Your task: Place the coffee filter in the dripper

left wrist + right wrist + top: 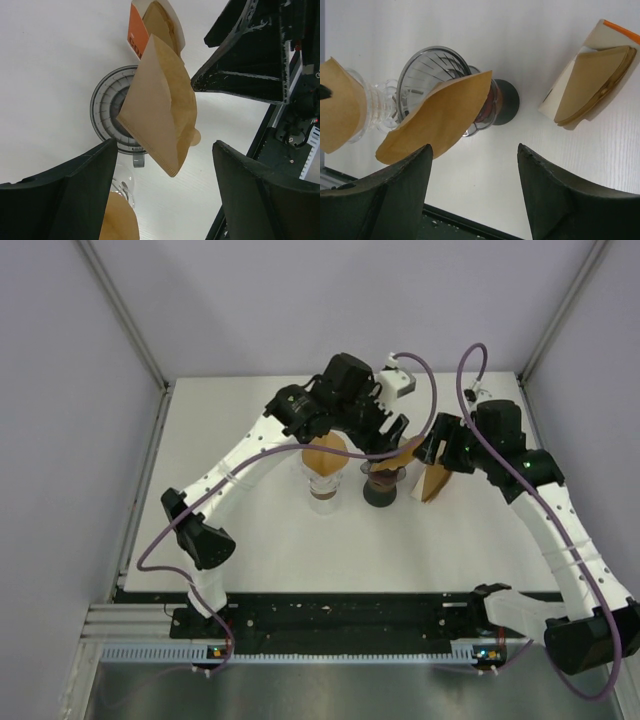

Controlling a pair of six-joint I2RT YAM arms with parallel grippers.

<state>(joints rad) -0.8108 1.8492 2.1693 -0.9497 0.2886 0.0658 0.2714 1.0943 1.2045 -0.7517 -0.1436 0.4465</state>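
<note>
A folded brown coffee filter (440,120) lies flat and tilted across the rim of the clear ribbed dripper (427,70), which stands on a dark base (507,102). In the left wrist view the filter (160,105) covers part of the dripper (107,107). My right gripper (475,147) is open just in front of it. The filter's lower edge runs behind its left fingertip (422,155); I cannot tell if they touch. My left gripper (165,145) hangs open above the filter's pointed corner, with nothing between its fingers. From above, both grippers (398,428) (432,450) flank the filter (405,450).
A glass vessel (375,105) holding another brown filter (337,112) stands just left of the dripper. A white and orange pack of filters (592,85) stands to the right. Grey walls enclose the white table (260,550).
</note>
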